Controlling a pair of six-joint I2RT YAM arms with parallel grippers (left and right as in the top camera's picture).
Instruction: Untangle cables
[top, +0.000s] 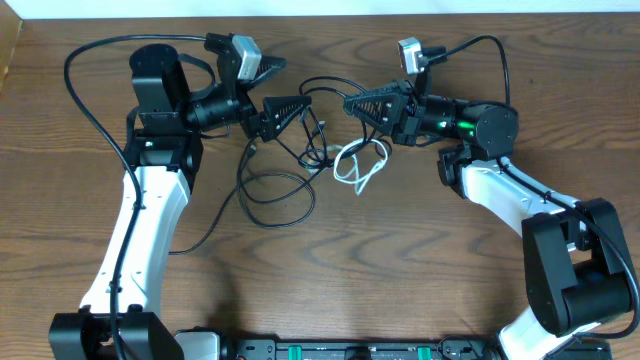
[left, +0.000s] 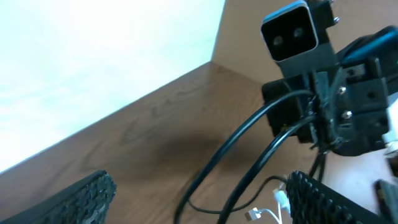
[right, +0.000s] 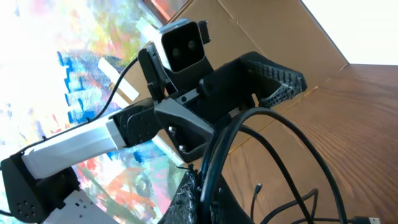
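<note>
Thin black cables loop in the middle of the table, beside a coiled white cable. My left gripper hovers open above the tangle. In the left wrist view its fingers stand wide apart, and two black cables pass between them untouched. A white plug end lies below. My right gripper faces the left one and is shut on a black cable. In the right wrist view that cable is pinched between the pads and arcs up and away from my right gripper.
The left arm's thick black supply cable curves from its wrist at the back left down to its base at the front left. The table's back edge meets a light wall. A black rail runs along the front edge. A cardboard panel stands behind the left arm.
</note>
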